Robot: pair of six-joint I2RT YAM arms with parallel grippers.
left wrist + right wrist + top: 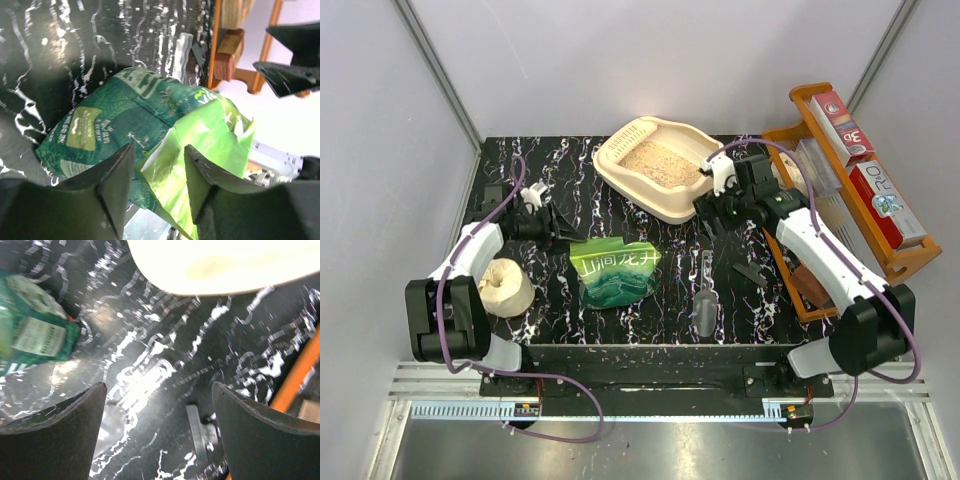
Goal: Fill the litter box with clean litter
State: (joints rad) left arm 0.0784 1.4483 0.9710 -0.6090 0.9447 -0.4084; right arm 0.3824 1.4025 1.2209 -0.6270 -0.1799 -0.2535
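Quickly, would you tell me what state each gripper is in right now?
Left gripper: partly open and closing, facing the green printed plastic bag.
Right gripper: open, holding nothing.

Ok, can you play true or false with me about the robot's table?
1. The litter box has clean litter in it. True.
2. The right gripper holds the scoop. False: it is open and empty; the scoop lies on the table.
3. The green bag lies on the table, outside the litter box. True.
4. The tape roll is in the litter box. False: it is on the table beside the left arm.
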